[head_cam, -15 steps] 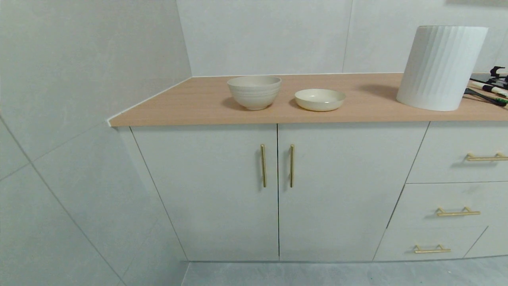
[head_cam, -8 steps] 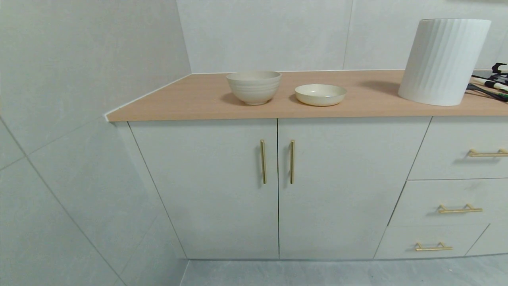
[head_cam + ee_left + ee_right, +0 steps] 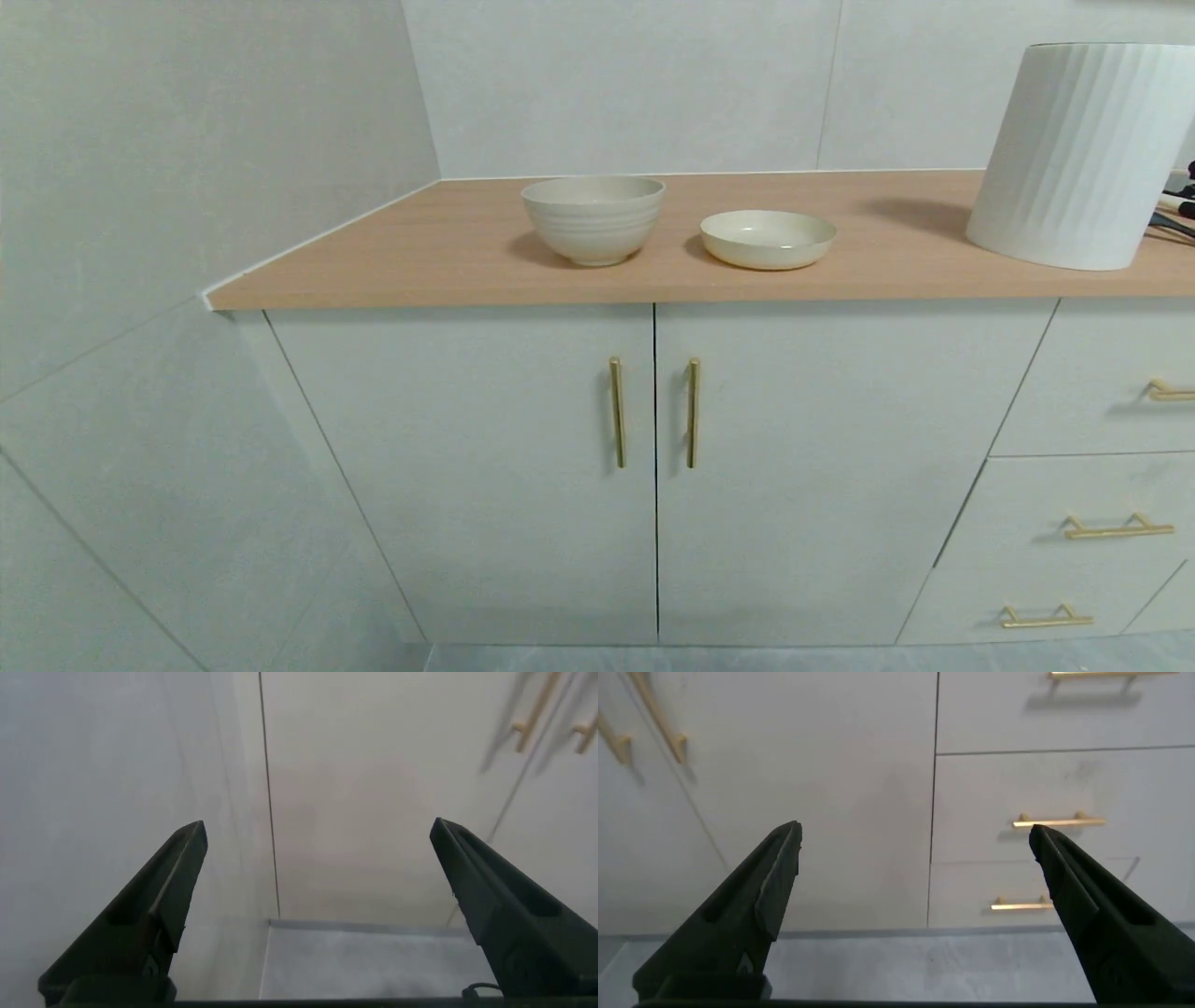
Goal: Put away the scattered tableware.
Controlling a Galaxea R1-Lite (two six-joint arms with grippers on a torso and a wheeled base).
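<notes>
Two pieces, ribbed bowl (image 3: 594, 219) and shallow dish (image 3: 767, 239), stayed side by side on the worktop (image 3: 429, 252); only the head camera shifted, closer to the shut cabinet doors (image 3: 467, 467). Left pincer (image 3: 318, 831) and right pincer (image 3: 915, 829) gaped wide, empty; nothing stowed yet.

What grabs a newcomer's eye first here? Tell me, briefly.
Two cream pieces sit apart on the wooden countertop: a deep ribbed bowl and, to its right, a shallow dish. A tall white ribbed container stands farther right, and gold handles mark the closed cabinet doors below.
</notes>
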